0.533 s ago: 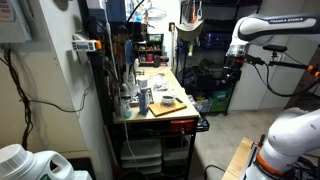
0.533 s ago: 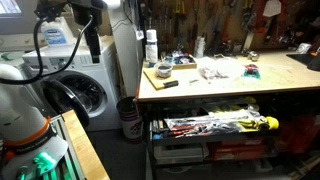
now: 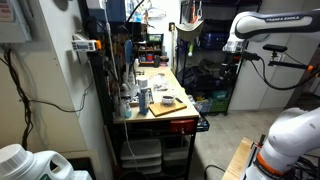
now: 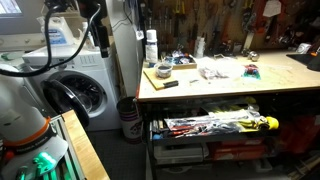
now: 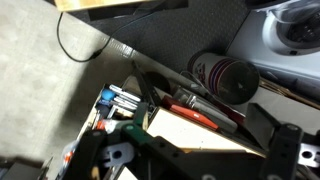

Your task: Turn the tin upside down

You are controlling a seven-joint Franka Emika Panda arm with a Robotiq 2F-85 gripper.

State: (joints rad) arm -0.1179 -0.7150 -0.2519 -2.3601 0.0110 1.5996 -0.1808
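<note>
So, the tin (image 4: 163, 70) was found sitting on a pale wooden board (image 4: 156, 78) at one end of the workbench (image 4: 240, 88). It's a low, round bit of silvery metal, and too small in both exterior views for its faces to be told apart. A taller upright can (image 3: 145, 98), white and blue, was seen just beside the board. The bench top was plain flat wood, scattered with small bits that couldn't be made out.

The arm (image 3: 268, 22), smooth glossy white with rounded joints, was held up high, well apart from the bench and the tin. In the wrist view the gripper (image 5: 195, 150) was shown with its dark, blocky fingers (image 5: 285, 150) spread wide and nothing held between them. Below it a corner of light wood (image 5: 200, 135), a round ribbed container (image 5: 225, 78) in dark red and a grey floor (image 5: 40, 100) were picked out. A white washing machine (image 4: 75, 85) with a round dark door was parked next to the bench.
</note>
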